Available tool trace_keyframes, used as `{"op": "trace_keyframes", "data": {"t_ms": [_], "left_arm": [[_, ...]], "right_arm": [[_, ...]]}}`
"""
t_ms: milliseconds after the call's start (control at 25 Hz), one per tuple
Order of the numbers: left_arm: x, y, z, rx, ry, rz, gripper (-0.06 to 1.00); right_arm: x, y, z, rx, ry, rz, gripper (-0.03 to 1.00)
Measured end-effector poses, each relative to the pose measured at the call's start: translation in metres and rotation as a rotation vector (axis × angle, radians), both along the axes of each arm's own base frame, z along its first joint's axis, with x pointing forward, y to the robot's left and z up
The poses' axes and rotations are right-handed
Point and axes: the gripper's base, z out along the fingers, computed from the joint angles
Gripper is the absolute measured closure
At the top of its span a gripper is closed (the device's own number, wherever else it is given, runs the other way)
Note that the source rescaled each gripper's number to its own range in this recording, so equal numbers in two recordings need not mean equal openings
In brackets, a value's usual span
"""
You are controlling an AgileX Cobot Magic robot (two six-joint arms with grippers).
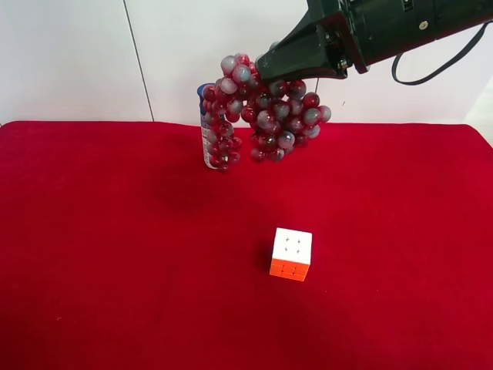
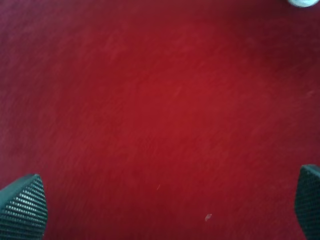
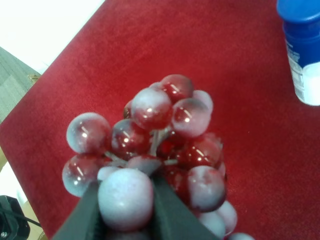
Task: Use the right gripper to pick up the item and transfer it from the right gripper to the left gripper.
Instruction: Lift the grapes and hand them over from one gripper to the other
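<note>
The bunch of dark-red and greyish-white grapes [image 1: 269, 116] hangs in the air above the back of the red cloth. My right gripper [image 1: 263, 65], the arm at the exterior high view's right, is shut on its top. In the right wrist view the black fingers [image 3: 82, 215] clamp a pale grape, with the rest of the bunch [image 3: 165, 130] and its pale stem beyond them. My left gripper [image 2: 165, 205] is open and empty over bare red cloth. Only its two fingertips [image 2: 22, 205] show. It is out of the exterior high view.
A blue-capped white bottle [image 1: 206, 142] stands upright behind the hanging grapes, partly hidden; it also shows in the right wrist view [image 3: 302, 50]. A white-and-orange puzzle cube [image 1: 291, 253] sits on the red tablecloth [image 1: 100, 247] near the middle front. A white wall is behind.
</note>
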Motion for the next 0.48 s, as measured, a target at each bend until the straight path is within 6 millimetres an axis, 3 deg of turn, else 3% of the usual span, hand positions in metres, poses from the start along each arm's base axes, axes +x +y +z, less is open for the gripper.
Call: {"op": "trace_keyframes", "data": {"t_ms": [160, 480], "left_arm": [[0.018, -0.007, 0.013, -0.021, 0.002, -0.109, -0.06], [0.056, -0.024, 0.012, -0.043, 0.1, -0.371, -0.06]], "right_arm": [[0.0, 0.0, 0.0, 0.0, 0.0, 0.0, 0.95], [0.0, 0.0, 0.0, 0.001, 0.0, 0.0, 0.95]]}}
